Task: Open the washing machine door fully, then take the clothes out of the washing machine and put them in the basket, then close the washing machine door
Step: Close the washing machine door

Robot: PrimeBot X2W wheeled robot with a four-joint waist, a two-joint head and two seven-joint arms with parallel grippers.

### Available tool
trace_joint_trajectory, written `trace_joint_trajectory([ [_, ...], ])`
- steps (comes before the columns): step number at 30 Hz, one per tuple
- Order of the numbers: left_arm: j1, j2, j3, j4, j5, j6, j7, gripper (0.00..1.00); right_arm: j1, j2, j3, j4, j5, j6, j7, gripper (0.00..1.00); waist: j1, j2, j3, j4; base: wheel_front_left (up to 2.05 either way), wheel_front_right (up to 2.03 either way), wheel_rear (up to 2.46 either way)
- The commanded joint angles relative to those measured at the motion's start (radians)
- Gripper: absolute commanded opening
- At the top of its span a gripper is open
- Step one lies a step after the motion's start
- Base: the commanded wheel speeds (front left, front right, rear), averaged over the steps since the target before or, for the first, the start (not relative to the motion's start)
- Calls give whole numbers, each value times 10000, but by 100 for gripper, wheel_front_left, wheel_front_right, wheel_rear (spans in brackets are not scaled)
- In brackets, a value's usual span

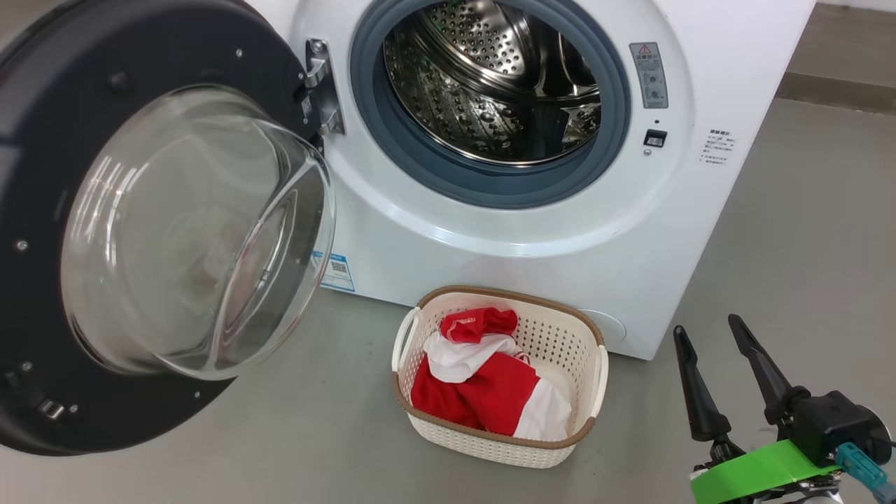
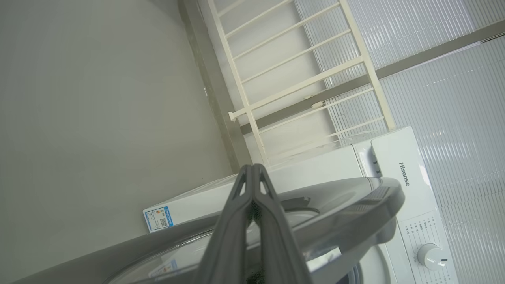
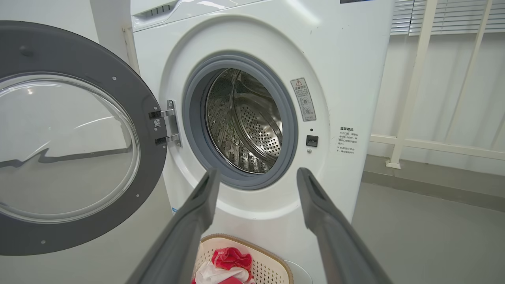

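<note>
Nearest me, my right gripper (image 1: 707, 327) hangs spread and empty, low near the basket (image 1: 490, 448), where the clothes (image 1: 490, 392) lie in a heap. My left gripper (image 2: 251, 167) is pinched closed on nothing, by the outer rim of the washing machine door (image 1: 42, 140), which stands wide. Pushing with closed tips on that glossy curve, I judge they may skid off, leaving the door unlatched on the washing machine (image 1: 490, 266).

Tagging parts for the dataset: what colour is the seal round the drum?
Grey with a slight blue tint; the seal shows best in the head view.
</note>
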Motion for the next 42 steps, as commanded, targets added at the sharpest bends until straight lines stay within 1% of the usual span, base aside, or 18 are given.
trace_joint_trajectory([
  [1, 43, 254, 70, -325, -155, -203, 204, 0, -435, -112, 237, -237, 63, 63, -63, 100, 0, 0, -13, 1, 0, 0, 0],
  [4, 309, 29, 169, -567, -454, -282, 460, 0, -427, -112, 282, -244, 108, 63, -63, 100, 0, 0, -40, -13, 0, 0, 0],
  [5, 527, -161, 185, -767, -618, -316, 657, 0, -421, -112, 285, -241, 123, 63, -63, 100, 0, 0, -56, -12, 0, 0, 0],
  [6, 527, -161, 185, -767, -618, -316, 657, 0, -421, -112, 285, -241, 123, 63, -63, 100, 0, 0, -56, -12, 0, 0, 0],
  [12, 1091, -651, 244, -1518, -1121, -364, 1286, 0, -382, -112, 326, -208, 146, 63, -63, 100, 0, 0, -111, -36, 0, 0, 0],
  [19, 1757, -1336, 349, -2956, -1765, -324, 2220, 0, -317, -112, 411, -196, 193, 63, -63, 100, 0, 0, -155, -122, 0, 0, 0],
  [24, 2325, -1913, 378, -4437, -2071, 80, 2827, 0, -275, -112, 392, -208, 210, 63, -63, 100, 0, 0, -128, -211, 0, 0, 0],
  [31, 3172, -2600, 56, -6705, -2339, 709, 3506, 0, -346, -112, 389, -212, 258, 63, -63, 100, 0, 0, -3, -341, 0, 0, 0],
  [38, 3841, -2820, -511, -8247, -2859, 1325, 3742, 0, -426, -112, 370, -175, 293, 63, -63, 100, 0, 0, 67, -546, 0, 0, 0],
  [42, 4159, -2837, -834, -8640, -3150, 1492, 3682, 0, -447, -112, 344, -169, 271, 63, -63, 100, 0, 0, 94, -659, 0, 0, 0],
])
